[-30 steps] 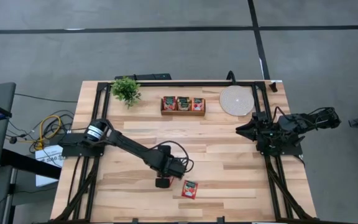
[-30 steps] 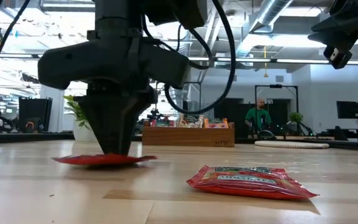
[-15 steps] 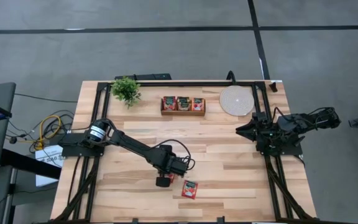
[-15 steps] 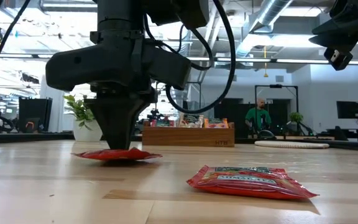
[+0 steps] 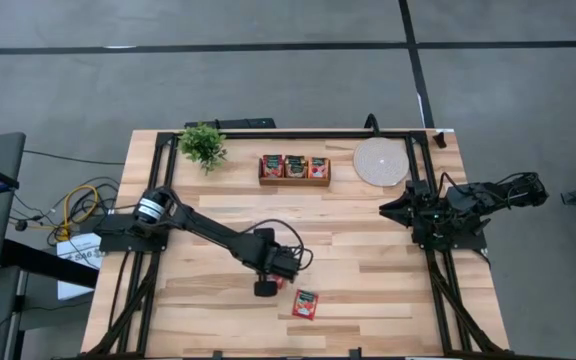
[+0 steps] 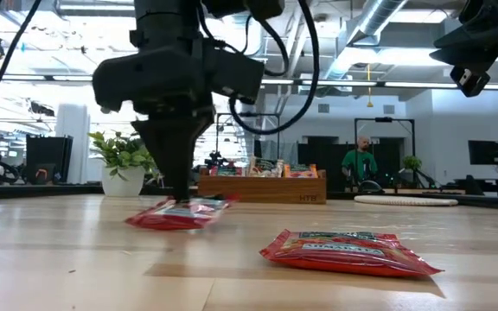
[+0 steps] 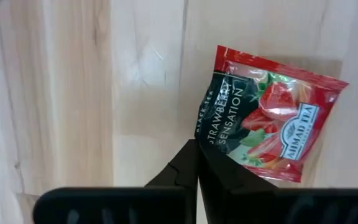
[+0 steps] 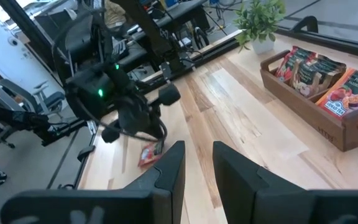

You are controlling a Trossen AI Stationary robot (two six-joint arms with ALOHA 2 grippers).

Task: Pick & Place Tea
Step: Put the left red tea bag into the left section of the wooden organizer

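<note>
Left claw (image 7: 197,149) clamped on red tea sachet (image 7: 266,115) edge, lifting.

The high view looks straight down on the whole table (image 5: 368,250) from well above. The low view sits at tabletop level, facing across into the room. The left wrist view looks close down at a tea sachet (image 7: 267,115), which the low view shares. The right wrist view looks across the table toward the wooden box (image 8: 328,127).
</note>
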